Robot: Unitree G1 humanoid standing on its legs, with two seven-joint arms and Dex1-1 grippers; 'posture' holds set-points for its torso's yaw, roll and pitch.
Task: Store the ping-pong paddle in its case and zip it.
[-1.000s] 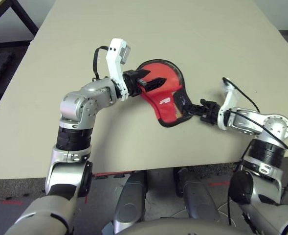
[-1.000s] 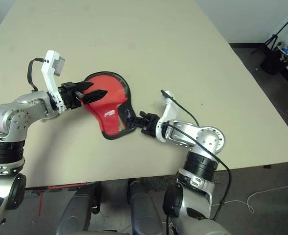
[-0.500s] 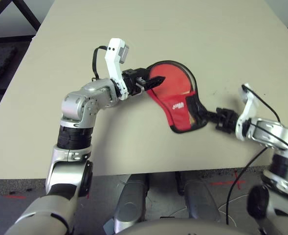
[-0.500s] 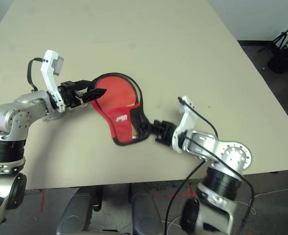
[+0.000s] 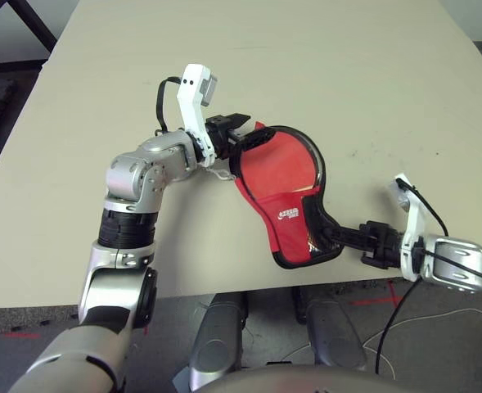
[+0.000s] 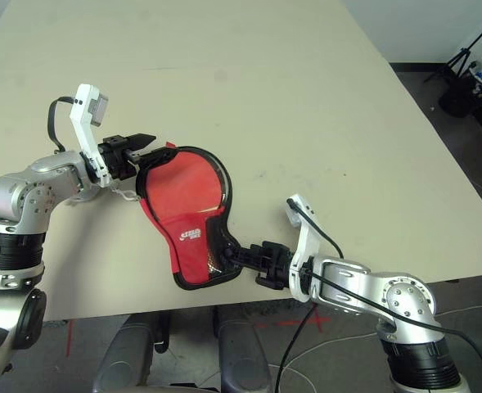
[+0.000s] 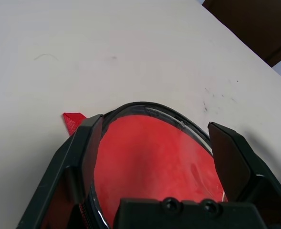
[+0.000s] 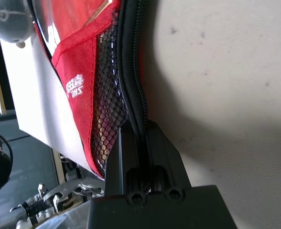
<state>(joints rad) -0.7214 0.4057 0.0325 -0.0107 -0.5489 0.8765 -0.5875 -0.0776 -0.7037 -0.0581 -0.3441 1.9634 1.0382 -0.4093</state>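
The case (image 5: 280,190) lies flat on the table, clear side up, with black zipper edging, a red panel and a mesh pocket (image 5: 313,223) at its narrow end. A round red face, apparently the ping-pong paddle (image 7: 152,162), shows through the clear plastic; its handle is hidden. My left gripper (image 5: 247,131) is open at the case's round far end, its fingers (image 7: 85,148) straddling the rim. My right gripper (image 5: 328,236) is shut on the black zipper edge (image 8: 136,95) at the narrow end, close to the table's front edge.
The tan table (image 5: 371,90) stretches bare behind and to the right of the case. A white cord (image 5: 217,173) lies under my left gripper and a small red tab (image 7: 72,121) sticks out beside the rim. A tripod (image 6: 461,78) stands on the floor at far right.
My right gripper has drawn the case's narrow end toward the table's front edge, and the case swung with it. The left gripper stayed put and now straddles the rim instead of the face.
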